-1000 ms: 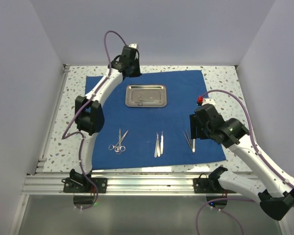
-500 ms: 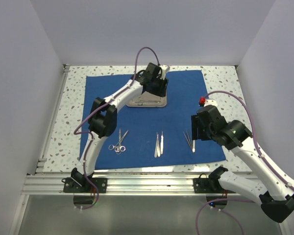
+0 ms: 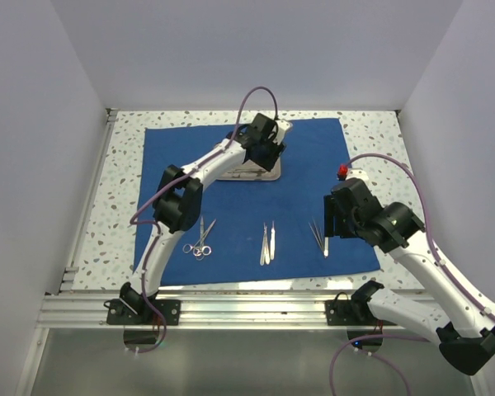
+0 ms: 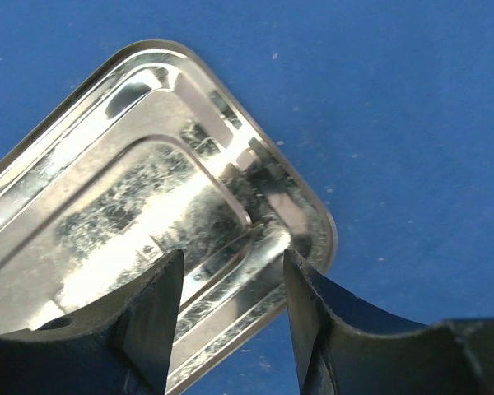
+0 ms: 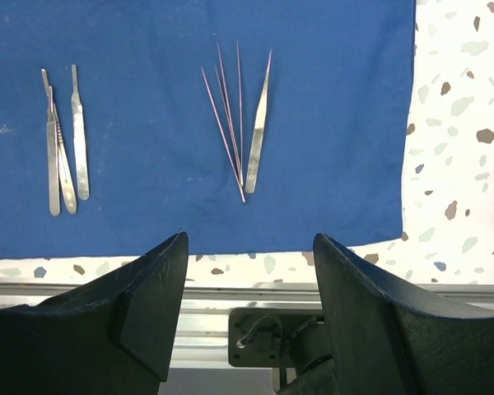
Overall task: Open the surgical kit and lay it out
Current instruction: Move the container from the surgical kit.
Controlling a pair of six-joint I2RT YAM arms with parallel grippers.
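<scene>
A speckled terrazzo desk (image 3: 371, 132) sits between plain pale lavender walls (image 3: 256, 49), behind it and at both sides. An aluminium rail (image 3: 247, 310) runs along the desk's near edge; light is soft, even.

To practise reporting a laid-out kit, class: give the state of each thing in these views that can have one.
blue cloth: unfolded, spread flat.
steel tray: upright on the cloth, visible part empty.
scissors: lying flat on the cloth.
left gripper: fingers open above the tray's corner.
right gripper: fingers open, holding nothing.
</scene>
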